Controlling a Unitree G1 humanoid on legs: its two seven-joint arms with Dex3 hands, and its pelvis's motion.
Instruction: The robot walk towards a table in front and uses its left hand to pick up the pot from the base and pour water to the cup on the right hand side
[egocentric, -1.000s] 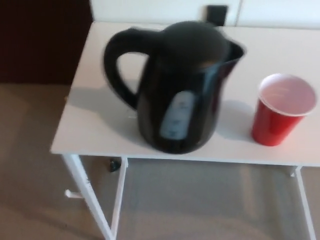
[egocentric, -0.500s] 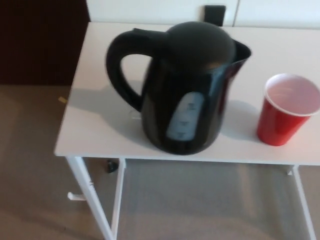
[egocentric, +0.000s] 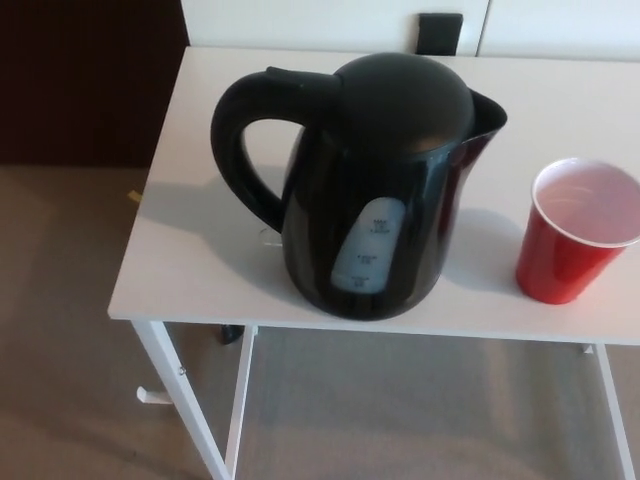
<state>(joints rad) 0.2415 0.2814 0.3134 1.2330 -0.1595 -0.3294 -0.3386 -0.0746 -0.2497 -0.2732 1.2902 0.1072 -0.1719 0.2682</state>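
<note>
A black electric kettle stands upright near the front of the white table. Its handle points to the picture's left and its spout to the right. A pale water-level window shows on its front. To its right, a little apart, stands an upright red plastic cup with a white inside. I cannot make out a separate base under the kettle. Neither of my hands shows in the head view.
The table has thin white legs over a beige carpet. A dark wall or door fills the upper left. A small black object sits at the table's far edge against a white wall.
The whole picture has shifted slightly and sharpened, so the camera has moved. The kettle and cup stay where they were on the table.
</note>
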